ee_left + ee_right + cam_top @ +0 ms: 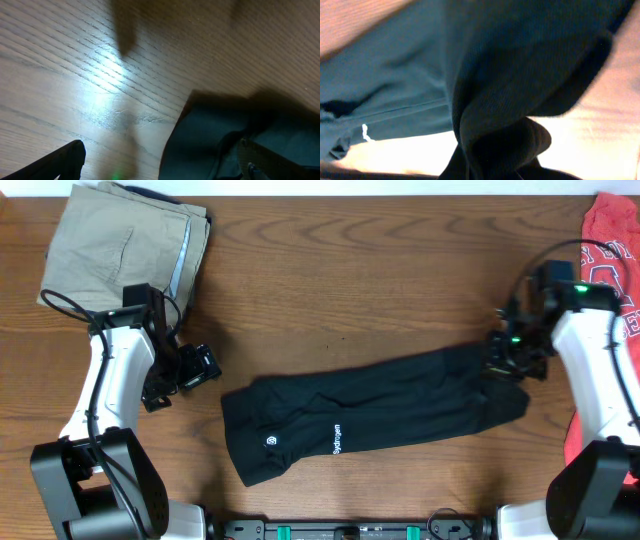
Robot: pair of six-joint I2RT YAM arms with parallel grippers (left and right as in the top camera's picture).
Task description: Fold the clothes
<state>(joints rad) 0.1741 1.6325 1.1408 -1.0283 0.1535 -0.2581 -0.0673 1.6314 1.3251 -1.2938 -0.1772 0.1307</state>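
A long-folded black short-sleeved fabric shirt [380, 405] is laid across the wooden surface [350, 280], its right end gripped by the closed right fingers [497, 355]; the left fingers [62, 161] are held open near its left end.

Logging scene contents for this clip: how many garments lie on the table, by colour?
Black shirt: 1
Tan garment: 1
Red garment: 1
Total: 3
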